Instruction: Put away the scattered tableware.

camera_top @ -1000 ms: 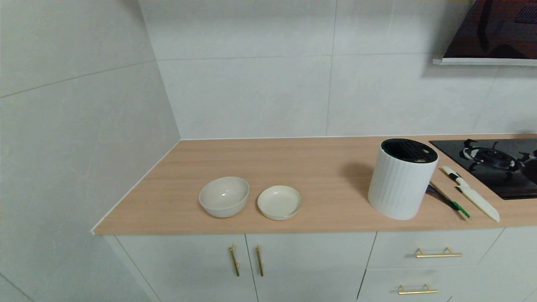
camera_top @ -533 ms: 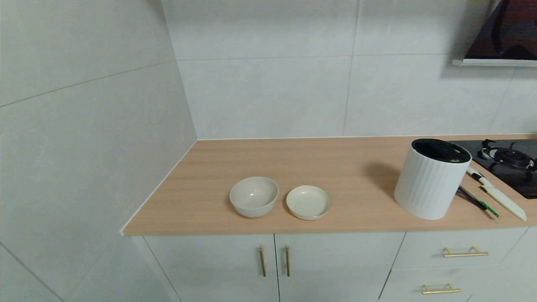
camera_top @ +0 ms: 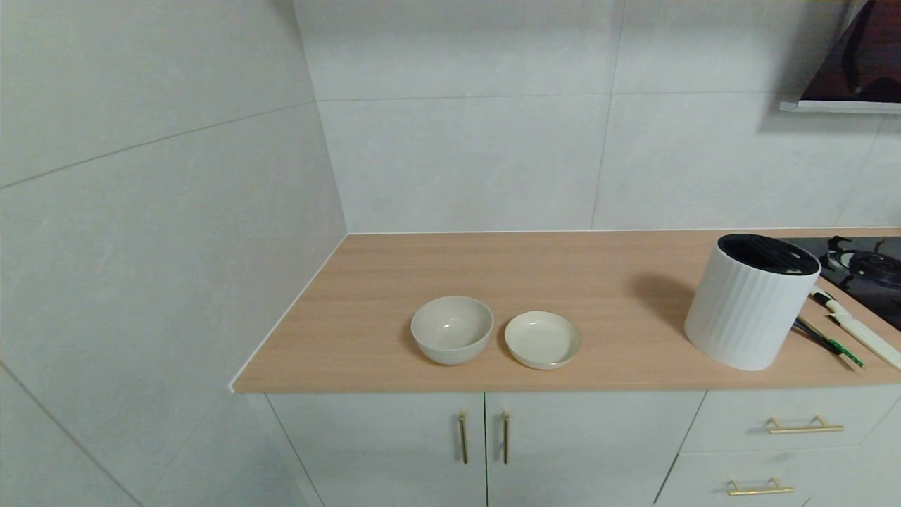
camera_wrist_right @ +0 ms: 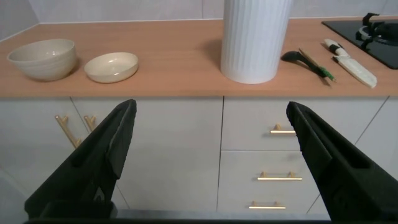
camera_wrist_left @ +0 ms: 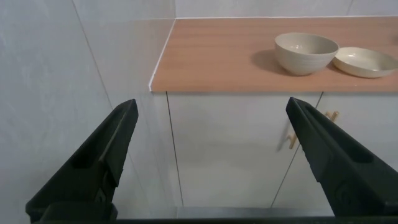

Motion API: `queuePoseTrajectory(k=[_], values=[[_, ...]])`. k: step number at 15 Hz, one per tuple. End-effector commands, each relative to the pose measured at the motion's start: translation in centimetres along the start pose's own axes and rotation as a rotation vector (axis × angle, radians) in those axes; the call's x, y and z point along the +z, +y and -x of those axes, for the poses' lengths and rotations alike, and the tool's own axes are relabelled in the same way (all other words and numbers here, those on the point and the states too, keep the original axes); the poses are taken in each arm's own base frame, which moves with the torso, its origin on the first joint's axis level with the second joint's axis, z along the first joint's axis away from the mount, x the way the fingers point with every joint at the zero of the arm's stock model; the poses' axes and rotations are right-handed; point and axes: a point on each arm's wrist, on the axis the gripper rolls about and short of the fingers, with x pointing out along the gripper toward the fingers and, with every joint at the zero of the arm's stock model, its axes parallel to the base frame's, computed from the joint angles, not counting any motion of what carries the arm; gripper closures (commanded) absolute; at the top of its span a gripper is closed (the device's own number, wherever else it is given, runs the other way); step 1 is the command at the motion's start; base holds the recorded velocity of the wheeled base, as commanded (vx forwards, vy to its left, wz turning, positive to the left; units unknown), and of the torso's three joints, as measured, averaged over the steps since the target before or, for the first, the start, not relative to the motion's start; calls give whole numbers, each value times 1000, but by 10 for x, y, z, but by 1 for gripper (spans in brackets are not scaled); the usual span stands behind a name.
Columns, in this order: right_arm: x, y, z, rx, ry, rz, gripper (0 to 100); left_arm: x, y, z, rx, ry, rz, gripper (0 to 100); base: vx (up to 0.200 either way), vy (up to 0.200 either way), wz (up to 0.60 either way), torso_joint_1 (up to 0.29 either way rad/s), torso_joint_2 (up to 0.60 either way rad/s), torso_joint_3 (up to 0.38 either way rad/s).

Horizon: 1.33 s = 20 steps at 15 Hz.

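A cream bowl (camera_top: 452, 329) and a shallow cream dish (camera_top: 542, 339) sit side by side near the front edge of the wooden counter (camera_top: 535, 267). To their right stands a white ribbed utensil holder (camera_top: 750, 303) with a black slotted top. Beside it lie a black utensil with a green tip (camera_top: 830, 341) and a white-handled knife (camera_top: 855, 327). My left gripper (camera_wrist_left: 211, 109) is open, below counter height in front of the cabinets, with the bowl (camera_wrist_left: 306, 51) and dish (camera_wrist_left: 365, 61) beyond it. My right gripper (camera_wrist_right: 211, 109) is open too, facing the holder (camera_wrist_right: 255, 37), bowl (camera_wrist_right: 42, 58) and dish (camera_wrist_right: 111, 66).
A tiled wall (camera_top: 155, 211) closes off the counter's left end. A black gas hob (camera_top: 862, 271) is at the far right. White cabinet doors with gold handles (camera_top: 483, 436) and drawers (camera_top: 802, 424) are under the counter. The counter's back half is bare wood.
The head camera has turned left, so everything sits further right in the picture. The tableware itself has not moved.
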Motion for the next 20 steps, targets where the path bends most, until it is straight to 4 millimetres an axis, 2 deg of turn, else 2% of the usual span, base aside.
queuePoseTrajectory(k=[1,9,20], values=[[0,0,0,1,0,0,0,0,0,0,1,1,0,0,0,0,0,0,0,0],[0,0,0,1,0,0,0,0,0,0,1,1,0,0,0,0,0,-9,16,11],[0,0,0,1,0,-2,0,0,0,0,1,1,0,0,0,0,0,-226,505,271]])
